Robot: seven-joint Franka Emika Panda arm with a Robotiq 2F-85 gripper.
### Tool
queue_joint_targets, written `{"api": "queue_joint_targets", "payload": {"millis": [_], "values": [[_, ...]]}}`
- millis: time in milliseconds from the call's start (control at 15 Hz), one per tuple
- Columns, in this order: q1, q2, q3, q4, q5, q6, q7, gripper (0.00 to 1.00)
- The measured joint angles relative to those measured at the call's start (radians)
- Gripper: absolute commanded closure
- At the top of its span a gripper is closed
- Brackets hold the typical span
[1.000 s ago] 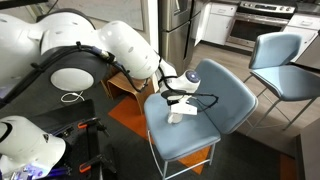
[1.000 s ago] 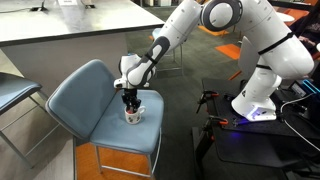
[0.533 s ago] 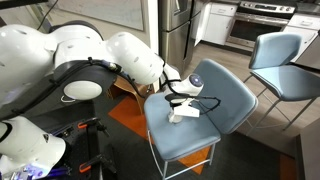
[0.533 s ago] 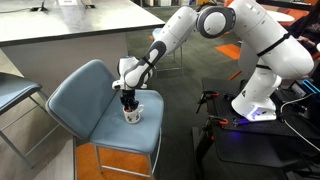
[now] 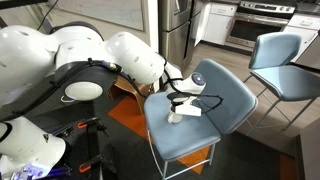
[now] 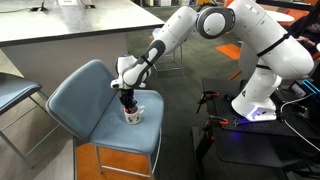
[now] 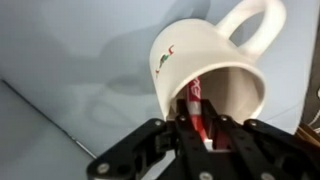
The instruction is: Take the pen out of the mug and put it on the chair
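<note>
A small white mug (image 7: 215,60) stands on the seat of the large blue-grey chair (image 6: 75,105). It also shows in both exterior views (image 6: 133,113) (image 5: 186,113). A red pen (image 7: 196,108) stands inside the mug. My gripper (image 7: 199,135) reaches into the mug's mouth from above, its dark fingers closed around the pen's shaft. In an exterior view the gripper (image 6: 129,99) sits directly over the mug and hides the pen.
The chair seat (image 5: 190,135) spreads around the mug, backrest behind. Another blue-grey chair (image 5: 285,65) stands further off, and one more (image 6: 10,95) at the frame edge. A counter (image 6: 60,30) runs behind. A cable (image 7: 50,125) loops from the arm's wrist above the seat.
The arm's upper links shifted slightly between the earliest frame and now. The gripper stays at the mug; little else has moved.
</note>
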State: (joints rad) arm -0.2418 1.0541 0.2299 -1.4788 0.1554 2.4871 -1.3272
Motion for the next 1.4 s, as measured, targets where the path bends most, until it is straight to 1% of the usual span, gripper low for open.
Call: {"api": "queue_joint_targets", "payload": {"millis": [200, 333, 467, 667, 867, 1200, 1400], "values": [[0.009, -0.028, 0.0, -0.022, -0.002, -0.041, 0.012, 0.95], [0.02, -0.066, 0.0, -0.048, -0.008, -0.079, 0.045, 0.95], [0.036, -0.115, -0.011, -0.079, -0.028, -0.102, 0.105, 0.95], [0.054, -0.191, -0.039, -0.131, -0.051, -0.108, 0.187, 0.95], [0.053, -0.249, -0.062, -0.17, -0.059, -0.108, 0.228, 0.95], [0.051, -0.282, -0.129, -0.186, -0.087, -0.111, 0.319, 0.95], [0.027, -0.276, -0.159, -0.173, -0.09, -0.14, 0.355, 0.95]]}}
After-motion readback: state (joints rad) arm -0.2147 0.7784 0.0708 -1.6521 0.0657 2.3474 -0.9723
